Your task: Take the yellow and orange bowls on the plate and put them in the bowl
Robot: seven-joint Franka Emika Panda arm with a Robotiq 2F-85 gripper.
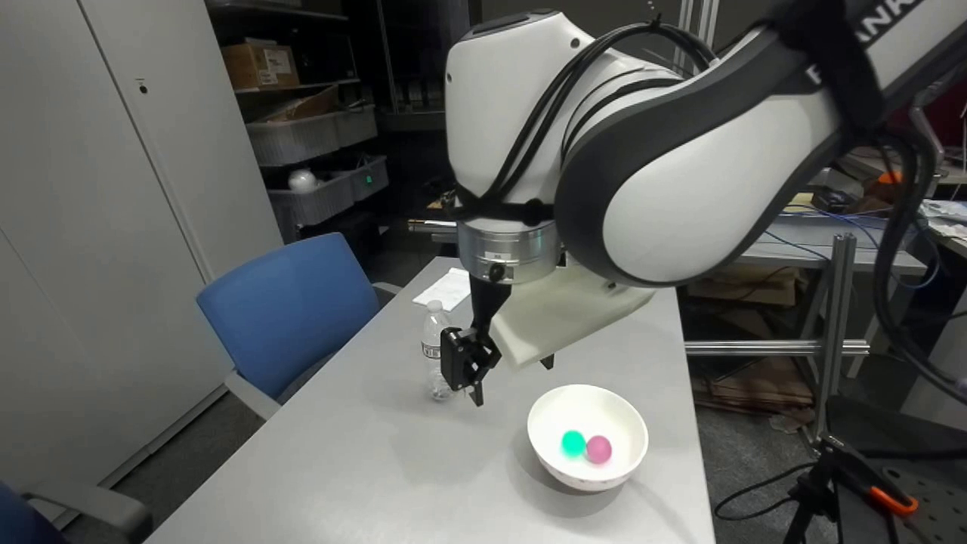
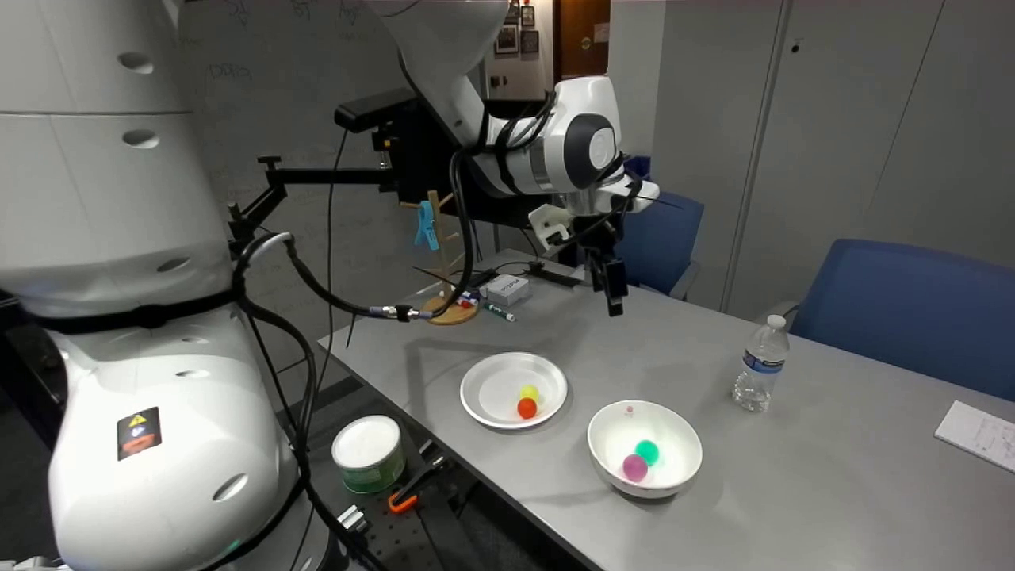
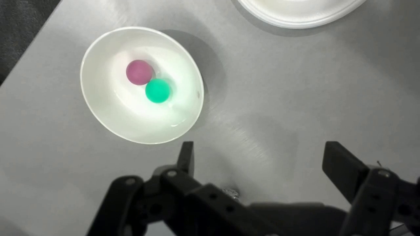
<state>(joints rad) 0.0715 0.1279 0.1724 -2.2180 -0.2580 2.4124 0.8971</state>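
One yellow ball [image 2: 530, 391], one orange ball [image 2: 526, 408]

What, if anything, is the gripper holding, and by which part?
Nothing: the black two-fingered gripper is open in the wrist view; the small yellow ball and orange ball lie on the round white plate.

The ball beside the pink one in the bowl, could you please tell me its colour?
That ball is bluish green; the wrist view shows it best.

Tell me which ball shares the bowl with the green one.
The pink ball, beside the green ball in the white bowl; the yellow ball and orange ball are on the plate instead.
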